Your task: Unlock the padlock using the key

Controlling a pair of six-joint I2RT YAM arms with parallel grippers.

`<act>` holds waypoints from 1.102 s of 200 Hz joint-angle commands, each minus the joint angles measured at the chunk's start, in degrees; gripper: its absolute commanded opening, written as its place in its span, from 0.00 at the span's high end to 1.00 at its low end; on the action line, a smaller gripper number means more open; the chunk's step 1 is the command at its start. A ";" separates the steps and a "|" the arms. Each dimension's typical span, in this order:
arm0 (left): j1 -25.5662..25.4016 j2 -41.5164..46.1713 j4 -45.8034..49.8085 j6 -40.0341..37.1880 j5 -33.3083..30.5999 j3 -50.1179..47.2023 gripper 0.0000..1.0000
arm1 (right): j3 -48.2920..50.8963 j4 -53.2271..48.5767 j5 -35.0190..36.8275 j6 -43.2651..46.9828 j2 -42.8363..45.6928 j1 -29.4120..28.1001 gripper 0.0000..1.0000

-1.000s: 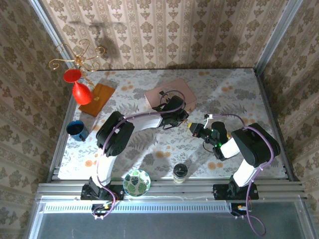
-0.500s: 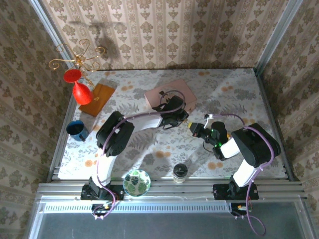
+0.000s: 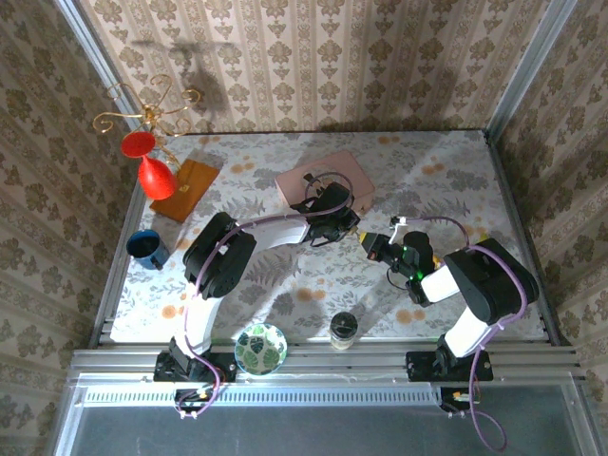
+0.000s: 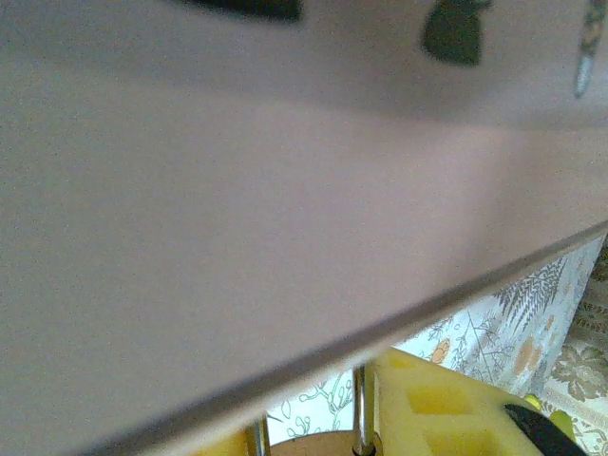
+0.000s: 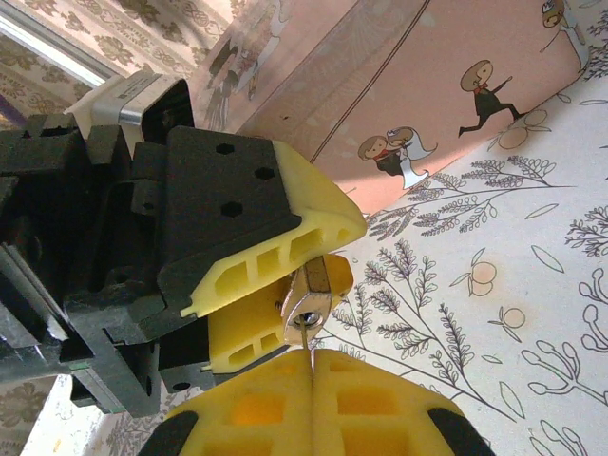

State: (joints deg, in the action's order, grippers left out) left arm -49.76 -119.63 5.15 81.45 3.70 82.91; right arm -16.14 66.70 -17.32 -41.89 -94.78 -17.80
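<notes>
From above, the left gripper (image 3: 340, 224) and right gripper (image 3: 372, 245) have barely moved, meeting beside the pink box (image 3: 323, 176). The left wrist shows the padlock (image 4: 358, 410) by its shackle. The right wrist shows left fingers (image 5: 285, 237) clamping it and right fingers (image 5: 380, 408) pinching the inserted key (image 5: 306, 344). Turning likely remains.

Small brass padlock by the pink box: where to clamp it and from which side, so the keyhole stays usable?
I'd clamp the pale brass padlock across its blocky body, coming in sideways to the keyhole. The keyhole sits on one end face, so a side grip leaves it clear. The left gripper holds it so, with the thin metal key in the shut right gripper at the keyhole.
</notes>
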 commanded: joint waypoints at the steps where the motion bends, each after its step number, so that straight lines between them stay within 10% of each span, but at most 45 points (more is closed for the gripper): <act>1: -0.40 -0.25 -4.58 1.35 2.89 1.64 1.00 | -0.73 -0.12 1.41 1.62 1.51 -0.63 1.00; 220: -0.50 -0.16 -4.91 1.81 2.89 1.46 1.00 | -1.80 -1.94 3.35 1.99 1.89 -1.37 1.00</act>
State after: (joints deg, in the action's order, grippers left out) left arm -49.76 -119.63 5.08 81.49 3.70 82.91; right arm -16.51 63.99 -14.70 -40.64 -93.36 -18.65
